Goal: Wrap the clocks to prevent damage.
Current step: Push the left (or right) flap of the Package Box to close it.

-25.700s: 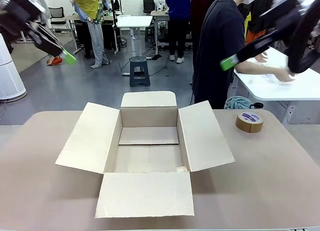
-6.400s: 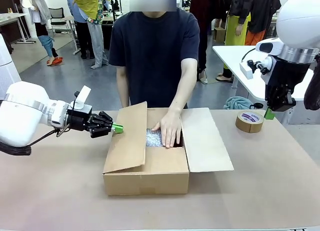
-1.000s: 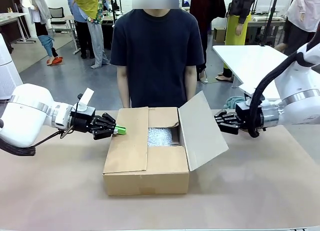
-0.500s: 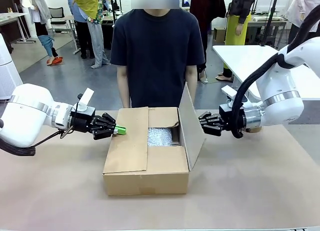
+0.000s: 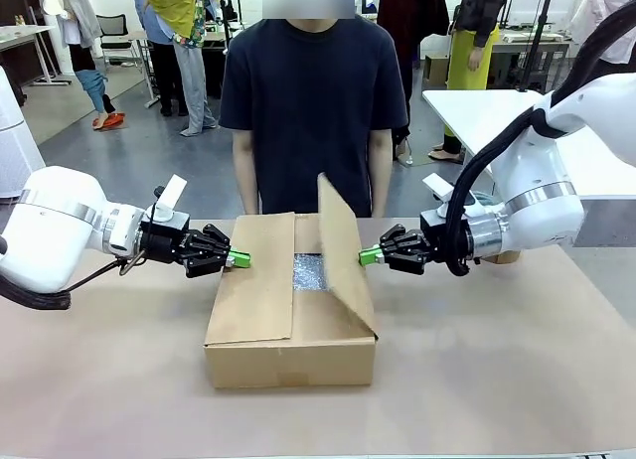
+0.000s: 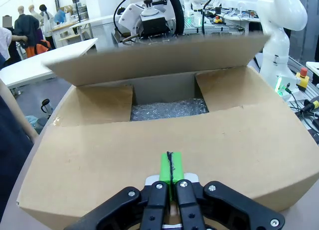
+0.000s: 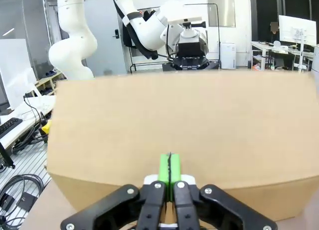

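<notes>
**Both tools at the box flaps**

I see the cardboard box (image 5: 290, 352) in the middle of the table (image 5: 497, 380), with bubble wrap (image 5: 309, 271) lying inside toward its far end. My left tool (image 5: 238, 260), fingers pressed together, rests its tips on the folded-down left flap (image 5: 256, 285). My right tool (image 5: 368, 255), fingers also together, meets the right flap (image 5: 343, 245), which stands tilted inward. It looks like contact, though I can't be sure. A person (image 5: 313, 91) stands behind.
</notes>
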`<act>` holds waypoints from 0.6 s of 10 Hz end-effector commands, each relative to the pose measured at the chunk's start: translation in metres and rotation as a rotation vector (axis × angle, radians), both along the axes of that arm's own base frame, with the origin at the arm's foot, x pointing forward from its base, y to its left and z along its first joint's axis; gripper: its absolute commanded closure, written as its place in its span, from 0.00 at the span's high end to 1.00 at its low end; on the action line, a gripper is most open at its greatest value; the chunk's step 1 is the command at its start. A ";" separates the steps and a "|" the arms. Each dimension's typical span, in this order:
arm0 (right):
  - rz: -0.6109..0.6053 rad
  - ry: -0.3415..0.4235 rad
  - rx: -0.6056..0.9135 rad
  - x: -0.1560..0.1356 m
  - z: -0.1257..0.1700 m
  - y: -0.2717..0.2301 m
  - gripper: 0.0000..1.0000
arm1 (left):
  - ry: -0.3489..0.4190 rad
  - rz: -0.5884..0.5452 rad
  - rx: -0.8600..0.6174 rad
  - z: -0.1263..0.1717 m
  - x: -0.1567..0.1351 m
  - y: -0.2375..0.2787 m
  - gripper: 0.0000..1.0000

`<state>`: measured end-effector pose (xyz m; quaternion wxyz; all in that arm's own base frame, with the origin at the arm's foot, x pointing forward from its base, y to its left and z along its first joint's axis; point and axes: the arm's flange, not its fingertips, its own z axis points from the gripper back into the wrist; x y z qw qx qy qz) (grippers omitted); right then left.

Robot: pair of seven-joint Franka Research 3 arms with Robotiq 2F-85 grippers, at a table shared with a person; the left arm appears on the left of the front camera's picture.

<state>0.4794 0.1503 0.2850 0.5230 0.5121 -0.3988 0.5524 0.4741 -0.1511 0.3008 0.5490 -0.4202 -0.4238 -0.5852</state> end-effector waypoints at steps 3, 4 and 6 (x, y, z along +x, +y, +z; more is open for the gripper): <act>-0.054 0.011 -0.026 0.021 -0.017 0.019 0.01 | 0.000 0.000 0.005 -0.003 -0.001 -0.001 0.00; -0.061 0.018 -0.042 0.024 -0.024 0.017 0.01 | 0.000 0.000 0.005 -0.003 -0.001 -0.001 0.00; -0.068 0.032 -0.084 0.028 -0.042 0.013 0.01 | 0.000 0.000 0.005 -0.003 -0.001 -0.001 0.00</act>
